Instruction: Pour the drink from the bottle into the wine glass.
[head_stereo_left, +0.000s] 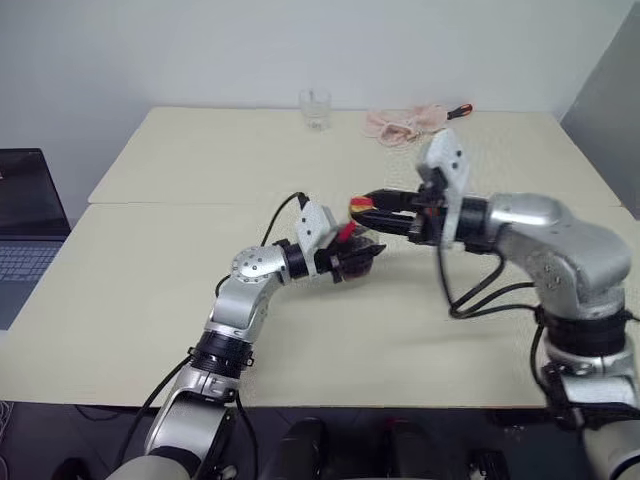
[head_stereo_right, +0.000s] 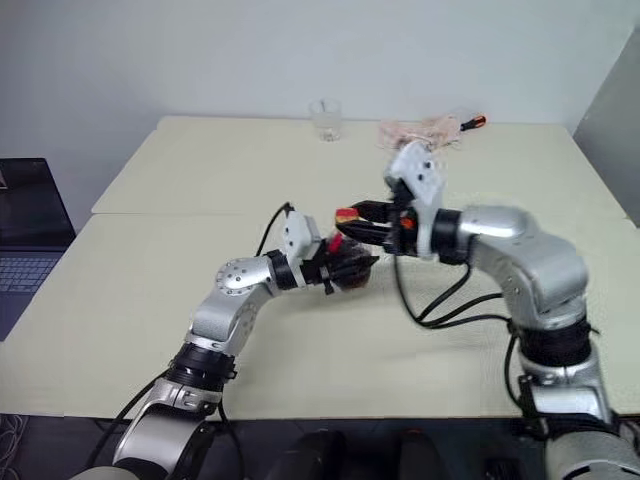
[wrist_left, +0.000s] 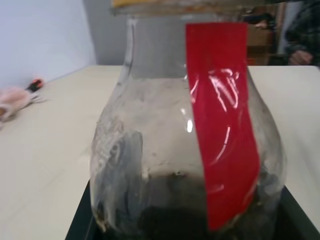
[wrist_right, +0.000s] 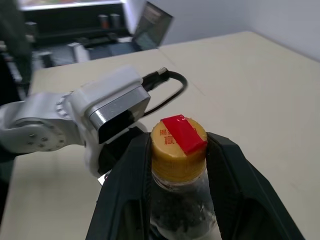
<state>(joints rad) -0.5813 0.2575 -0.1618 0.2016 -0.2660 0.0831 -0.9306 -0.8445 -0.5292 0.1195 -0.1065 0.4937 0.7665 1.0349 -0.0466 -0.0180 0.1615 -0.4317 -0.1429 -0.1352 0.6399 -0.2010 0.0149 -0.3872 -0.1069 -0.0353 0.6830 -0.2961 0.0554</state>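
One table (head_stereo_left: 150, 300), pale cream, two panels joined by a seam across the middle. One laptop (head_stereo_left: 25, 215) sits off its left edge.

You have two arms meeting over the table's centre, and one bottle (head_stereo_left: 357, 252) between them, held clear of the surface. Your left gripper (head_stereo_left: 350, 262) is closed on the rounded body; in the left wrist view the drink (wrist_left: 170, 200) lies dark in the bottom of the bottle, red label strip (wrist_left: 222, 125) running down the front. Your right gripper (wrist_right: 179, 150) has its two black fingers (wrist_right: 125, 185) pressed on either side of the yellow cap (wrist_right: 177, 145), which is on.

One short tumbler (head_stereo_left: 315, 108) stands at the far edge, well apart from the arms. Just right of it: one pinkish crumpled cloth and one red-handled tool (head_stereo_left: 460, 111).
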